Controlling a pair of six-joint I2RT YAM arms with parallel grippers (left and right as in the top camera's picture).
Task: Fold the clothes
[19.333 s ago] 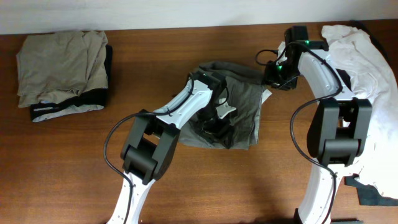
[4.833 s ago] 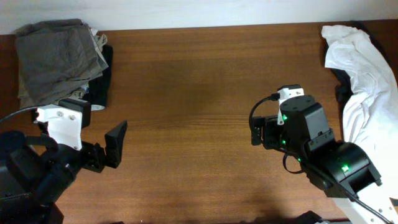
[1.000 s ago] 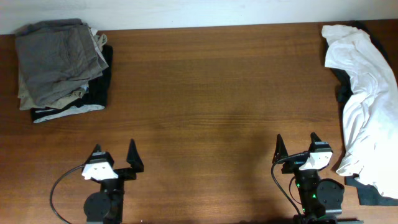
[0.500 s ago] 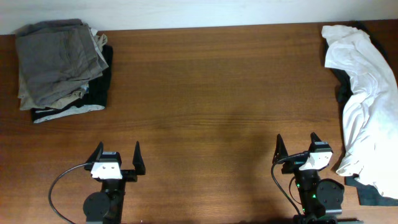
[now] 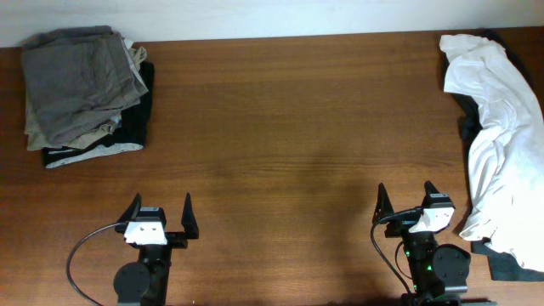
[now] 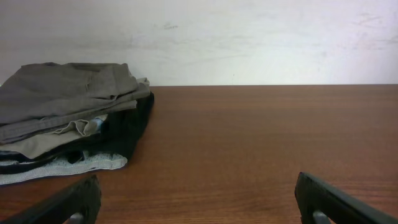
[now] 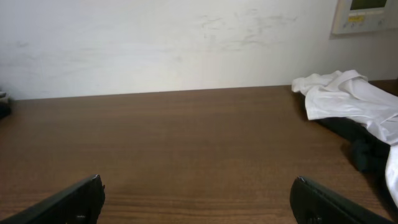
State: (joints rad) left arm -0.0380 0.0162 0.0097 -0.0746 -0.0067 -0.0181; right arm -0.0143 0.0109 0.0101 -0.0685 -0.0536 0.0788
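Note:
A stack of folded clothes [image 5: 81,81] lies at the table's far left corner, with grey-olive shorts on top, beige under them and a black-and-white trimmed piece at the bottom; it also shows in the left wrist view [image 6: 65,115]. A crumpled white shirt [image 5: 493,127] lies along the right edge over dark fabric, and shows in the right wrist view [image 7: 348,99]. My left gripper [image 5: 160,212] is open and empty at the front left. My right gripper [image 5: 406,200] is open and empty at the front right. The left one is far from the clothes, the right one close to the white shirt.
A dark garment [image 5: 510,265] pokes out under the white shirt at the front right corner. A white wall [image 7: 186,43] runs behind the table's far edge, with a wall panel [image 7: 367,15] at the upper right.
The left arm has finished settling at the front left, its gripper turning straight to face the far edge. The right arm and the clothes have not moved in the last second.

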